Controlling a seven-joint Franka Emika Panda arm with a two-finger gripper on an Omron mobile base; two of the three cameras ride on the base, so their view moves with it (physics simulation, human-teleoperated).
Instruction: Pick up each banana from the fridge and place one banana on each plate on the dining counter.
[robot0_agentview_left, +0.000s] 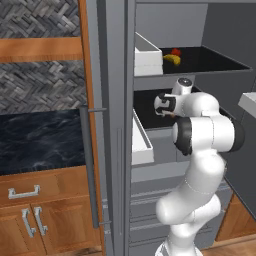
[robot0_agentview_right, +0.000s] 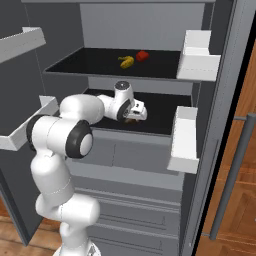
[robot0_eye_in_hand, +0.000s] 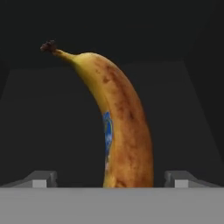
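The gripper (robot0_eye_in_hand: 112, 179) reaches into the open fridge (robot0_agentview_right: 200, 150) over its middle black shelf (robot0_agentview_right: 160, 120), jaws spread wide with a brown-speckled banana (robot0_eye_in_hand: 120, 127) between them, apparently not yet touched. A second banana (robot0_agentview_right: 127, 61) lies on the upper shelf (robot0_agentview_right: 90, 62), a red fruit (robot0_agentview_right: 142, 55) at its 2 o'clock.

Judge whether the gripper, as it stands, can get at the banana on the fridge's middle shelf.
Probably yes: the banana lies directly ahead between the open fingers of the gripper, with nothing between them on the dark shelf.
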